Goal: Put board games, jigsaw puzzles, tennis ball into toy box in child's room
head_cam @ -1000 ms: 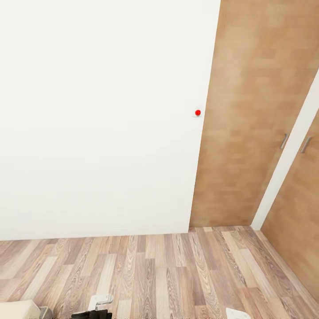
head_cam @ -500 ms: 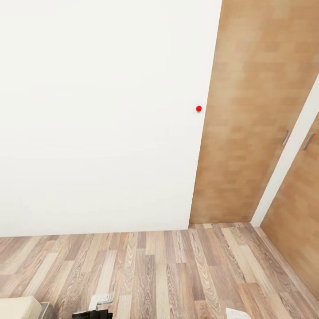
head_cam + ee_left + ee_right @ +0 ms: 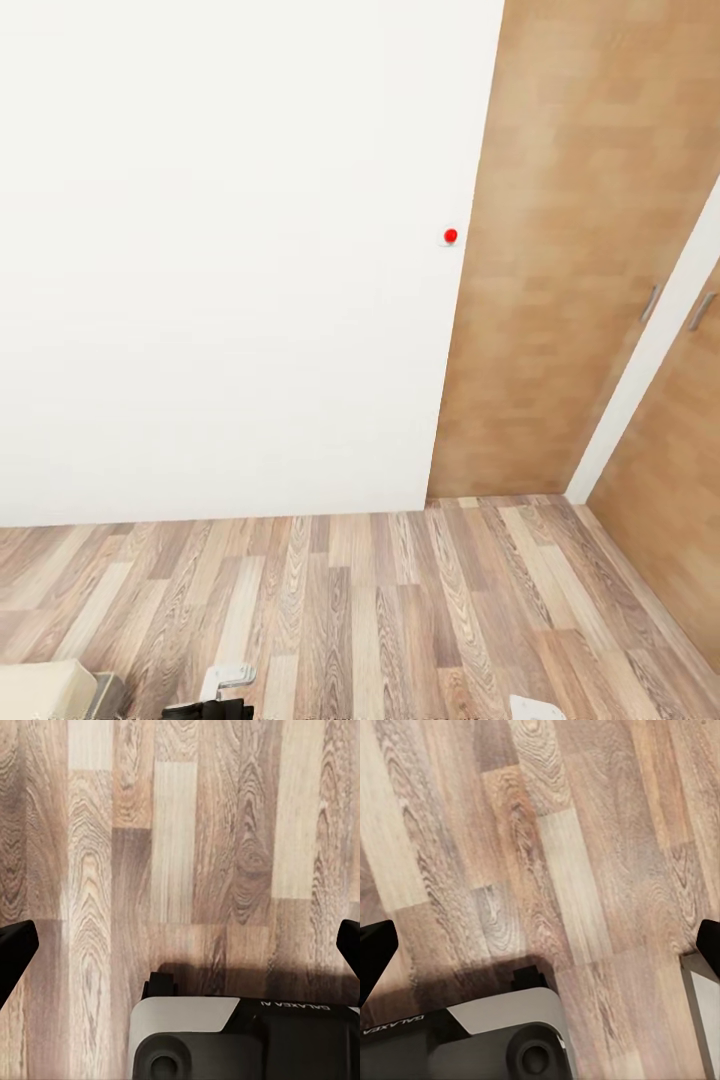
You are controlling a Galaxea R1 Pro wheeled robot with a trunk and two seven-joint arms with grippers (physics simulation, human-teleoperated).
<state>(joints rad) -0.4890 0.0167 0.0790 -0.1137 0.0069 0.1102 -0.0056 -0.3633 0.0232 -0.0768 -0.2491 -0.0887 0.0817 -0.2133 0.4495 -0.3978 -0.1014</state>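
Observation:
None of the toys, the toy box or the table is in view. My left gripper [image 3: 180, 952] hangs open over the wood-plank floor [image 3: 172, 832], its black fingertips [image 3: 15, 949] far apart with only planks between them. My right gripper [image 3: 540, 952] is open over the floor [image 3: 570, 847] in the same way, holding nothing. A beige corner with a grey edge [image 3: 45, 690], which looks like the bed, sits low on the left of the head view.
A white wall [image 3: 230, 260] with a small red dot [image 3: 450, 235] stands ahead. Wooden doors [image 3: 570, 250] with metal handles [image 3: 650, 303] fill the right side. Open plank floor [image 3: 380, 610] lies between me and the wall. My own white and black base [image 3: 240, 1035] shows under each wrist.
The whole head picture has slid a little: the wall's foot and the red dot sit higher and the beige corner shows more, so the camera has moved. Nothing in the room has moved.

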